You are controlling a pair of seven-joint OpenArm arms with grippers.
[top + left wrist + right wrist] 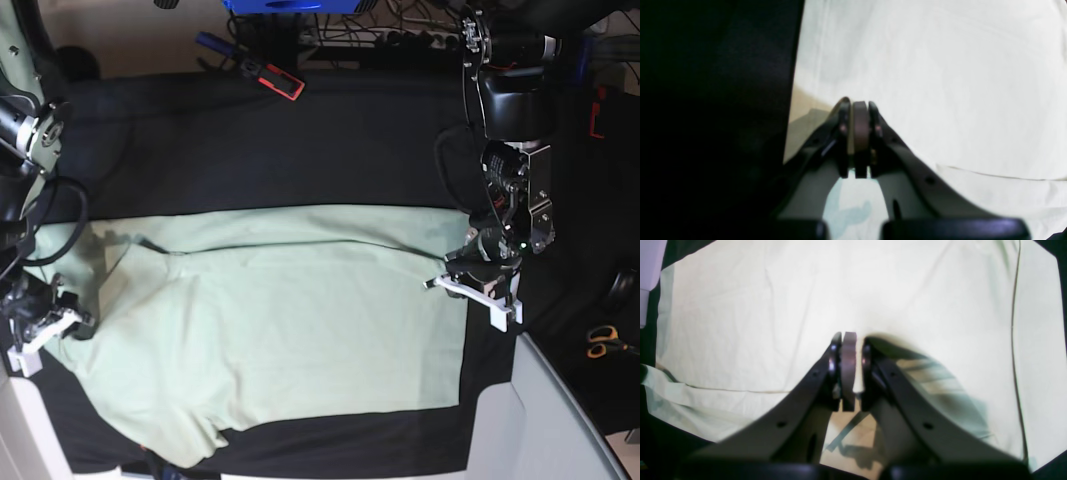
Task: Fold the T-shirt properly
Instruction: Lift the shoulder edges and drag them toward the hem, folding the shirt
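Observation:
The pale mint-green T-shirt point(280, 320) lies partly folded and sideways across the black table cloth point(300, 150). My left gripper point(435, 284) sits at the shirt's right edge. In the left wrist view its fingers are shut point(858, 105) on top of the T-shirt point(940, 83), just beside the black cloth point(706, 100). My right gripper point(82, 322) is at the shirt's left edge, near a folded sleeve. In the right wrist view it is shut point(848, 336) low over the T-shirt point(773, 306). Whether either gripper pinches fabric does not show.
A red and black tool point(272, 78) and cables lie at the table's far edge. Yellow-handled scissors point(605, 343) lie off to the right. A pale grey surface point(545, 420) borders the front right corner. A hem seam point(1015, 340) runs down the shirt.

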